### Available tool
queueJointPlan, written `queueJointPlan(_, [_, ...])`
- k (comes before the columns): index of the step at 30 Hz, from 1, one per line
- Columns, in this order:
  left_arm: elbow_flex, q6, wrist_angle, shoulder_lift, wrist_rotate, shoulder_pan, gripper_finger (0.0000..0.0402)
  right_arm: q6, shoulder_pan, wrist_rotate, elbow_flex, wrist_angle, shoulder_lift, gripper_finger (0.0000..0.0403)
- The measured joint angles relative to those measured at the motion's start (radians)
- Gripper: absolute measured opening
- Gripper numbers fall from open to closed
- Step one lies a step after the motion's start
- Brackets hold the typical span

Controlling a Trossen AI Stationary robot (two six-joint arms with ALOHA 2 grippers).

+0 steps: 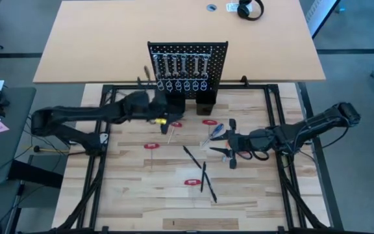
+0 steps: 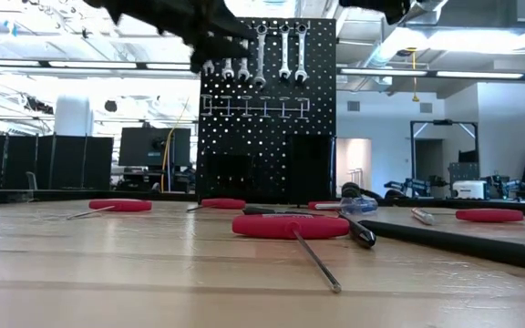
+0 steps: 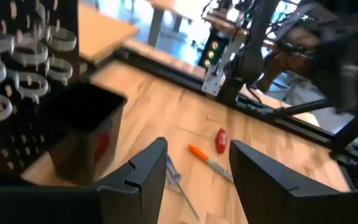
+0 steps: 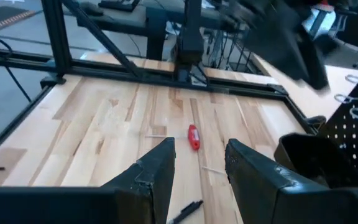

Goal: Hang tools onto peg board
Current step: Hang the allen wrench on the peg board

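Peg board (image 1: 187, 68) beside open empty left gripper (image 1: 156, 104), right gripper (image 1: 229, 148) open

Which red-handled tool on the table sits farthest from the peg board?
The red-handled tool nearest the table's front edge, beside the thin black sticks. The other red ones lie closer to the peg board.

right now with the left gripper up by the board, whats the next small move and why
Probably move the left gripper back from the board and down to the leftmost red-handled tool. Its fingers are open and empty, several wrenches already hang on the peg board, and that tool looks like one of the nearest loose ones. The right gripper, also open, waits over the table's right side.
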Motion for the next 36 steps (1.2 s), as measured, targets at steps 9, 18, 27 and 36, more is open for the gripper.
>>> queueJointPlan(9, [-0.310,-0.007,0.098,-0.174,-0.434,-0.261,0.0164,0.020,-0.012,-0.100,-0.185,0.156,0.023,0.0152])
queueJointPlan(18, [-0.511,-0.010,0.231,-0.059,-0.916,-0.475,0.0164,-0.020,-0.073,-0.190,-0.196,0.264,0.277,0.0152])
queueJointPlan(27, [-0.399,0.126,0.242,0.195,-0.953,-0.528,0.0164,0.058,-0.090,-0.187,-0.014,-0.253,0.164,0.0152])
queueJointPlan(36, [-0.248,0.048,0.240,0.388,-0.927,-0.527,0.0164,0.235,-0.003,-0.162,-0.117,-0.302,0.067,0.0152])
